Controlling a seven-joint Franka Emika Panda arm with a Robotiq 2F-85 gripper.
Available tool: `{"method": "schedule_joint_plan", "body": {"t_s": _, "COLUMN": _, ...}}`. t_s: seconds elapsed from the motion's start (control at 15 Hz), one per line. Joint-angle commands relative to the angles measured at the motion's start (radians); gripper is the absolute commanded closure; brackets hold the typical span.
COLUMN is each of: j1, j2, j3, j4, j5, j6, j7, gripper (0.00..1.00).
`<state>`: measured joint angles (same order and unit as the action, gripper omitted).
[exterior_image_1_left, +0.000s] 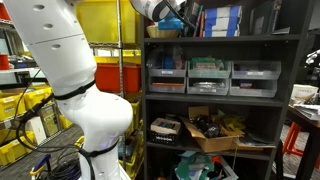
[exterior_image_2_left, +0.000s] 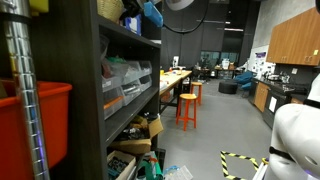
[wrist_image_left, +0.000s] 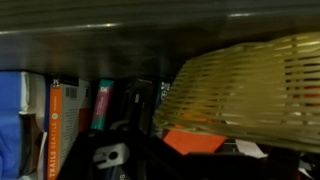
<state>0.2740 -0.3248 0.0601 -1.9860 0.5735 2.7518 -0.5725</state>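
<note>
Shelf (exterior_image_1_left: 220, 40) is hemming the jaws: basket (wrist_image_left: 250, 85) just right, books (wrist_image_left: 75, 120) left. Their gap is not showing; creeping level is safest.

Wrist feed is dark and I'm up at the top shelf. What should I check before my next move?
1. Height of gripper at the top shelf: ok, in an exterior view.
2. Jaws open or shut: cannot tell.
3. Sight of wicker basket in wrist view: ok, fills the right side.
4. Upright books left of the basket: ok.
5. Anything gripped: cannot tell.
6. Gap to the basket: cannot tell.
</note>
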Motion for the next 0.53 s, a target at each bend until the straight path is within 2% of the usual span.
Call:
{"method": "schedule_joint_plan", "body": {"t_s": 0.0, "j1": 0.001, "j2": -0.009, "j3": 0.01, "j4": -0.015, "j5": -0.016, "j6": 0.035, "j7": -0.029, "gripper": 0.0}}
{"method": "schedule_joint_plan", "body": {"t_s": 0.47, "j1": 0.005, "j2": -0.013, "j3": 0.026, "j4": -0.003, "j5": -0.011, "j6": 0.057, "j7": -0.049, "gripper": 0.0}}
